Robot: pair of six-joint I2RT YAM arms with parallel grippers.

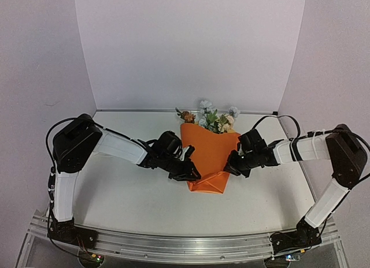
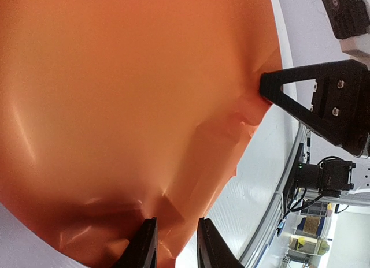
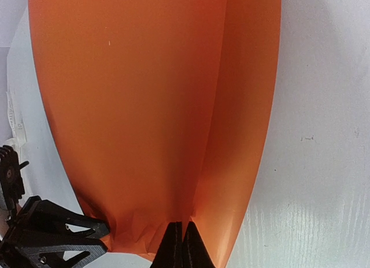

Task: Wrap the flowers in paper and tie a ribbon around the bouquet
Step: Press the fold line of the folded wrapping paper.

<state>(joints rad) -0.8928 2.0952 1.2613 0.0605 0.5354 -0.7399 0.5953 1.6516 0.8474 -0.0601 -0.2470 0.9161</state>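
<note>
The paper (image 1: 209, 155) is wrapped into an orange cone lying on the table. The flowers (image 1: 211, 118) stick out of its far end. My left gripper (image 1: 193, 173) sits at the cone's lower left edge. In the left wrist view my left gripper (image 2: 176, 248) has its fingers apart, with a creased paper edge (image 2: 167, 207) running between them. My right gripper (image 1: 232, 166) is at the cone's right side. In the right wrist view my right gripper (image 3: 182, 242) is shut, pinching a lengthwise fold of the paper (image 3: 144, 106). A pale strip (image 3: 14, 126) at the paper's left edge may be the ribbon.
White walls stand close behind and on both sides of the white table (image 1: 133, 198). An aluminium rail (image 1: 173, 248) runs along the near edge, with both arm bases on it. The right arm's fingers (image 2: 277, 86) touch the paper's edge in the left wrist view.
</note>
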